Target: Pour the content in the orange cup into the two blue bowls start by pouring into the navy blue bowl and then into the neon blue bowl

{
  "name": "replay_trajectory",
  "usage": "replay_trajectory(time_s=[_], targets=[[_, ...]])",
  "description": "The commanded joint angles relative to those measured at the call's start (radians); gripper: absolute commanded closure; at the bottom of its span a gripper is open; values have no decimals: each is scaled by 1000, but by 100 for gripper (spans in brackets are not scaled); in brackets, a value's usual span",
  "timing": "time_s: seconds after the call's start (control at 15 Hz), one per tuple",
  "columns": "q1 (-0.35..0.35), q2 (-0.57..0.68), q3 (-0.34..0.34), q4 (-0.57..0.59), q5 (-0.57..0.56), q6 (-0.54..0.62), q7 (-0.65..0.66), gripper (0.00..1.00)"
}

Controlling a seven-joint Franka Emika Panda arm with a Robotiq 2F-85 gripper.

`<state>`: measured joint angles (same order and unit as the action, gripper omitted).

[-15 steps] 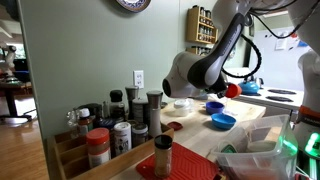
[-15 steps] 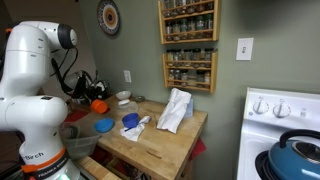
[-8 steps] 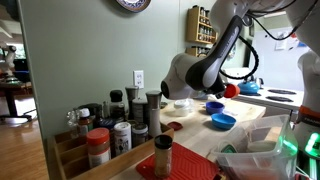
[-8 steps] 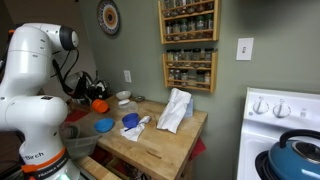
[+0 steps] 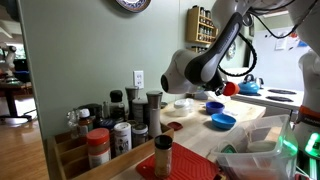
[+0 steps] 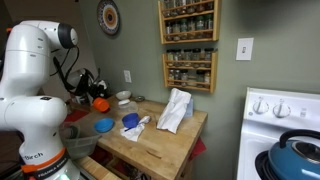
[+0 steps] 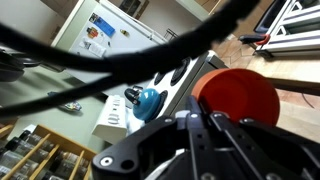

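Observation:
My gripper (image 5: 224, 88) is shut on the orange cup (image 5: 232, 88) and holds it in the air above the table, beyond the two bowls. The navy blue bowl (image 5: 214, 106) sits just below the cup. The neon blue bowl (image 5: 223, 121) stands nearer the camera. In an exterior view the orange cup (image 6: 99, 103) hangs at my gripper (image 6: 92, 98), with the neon blue bowl (image 6: 104, 126) below it and the navy blue bowl (image 6: 130, 120) beside a white cloth. In the wrist view the orange cup (image 7: 238, 95) sits against my fingers (image 7: 203, 110). Its contents are hidden.
A clear bowl (image 5: 183, 103) and a flat red disc (image 5: 173, 126) lie on the wooden table (image 5: 250, 130). Spice jars (image 5: 110, 125) crowd the near end. A blue kettle (image 5: 249, 86) stands on the stove. A white cloth (image 6: 175, 110) lies on the table.
My arm has shifted slightly with the cup still held. The bowls have not moved.

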<state>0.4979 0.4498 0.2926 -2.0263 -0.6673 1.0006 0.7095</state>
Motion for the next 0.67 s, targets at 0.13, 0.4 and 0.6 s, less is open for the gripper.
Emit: replay_trajectory(time_s=[0.13, 0.4, 0.6], targets=[[-59, -138, 29, -101, 15, 209, -80, 99], [-90, -237, 25, -170, 34, 362, -130, 99], [-118, -311, 20, -221, 87, 521, -142, 99]])
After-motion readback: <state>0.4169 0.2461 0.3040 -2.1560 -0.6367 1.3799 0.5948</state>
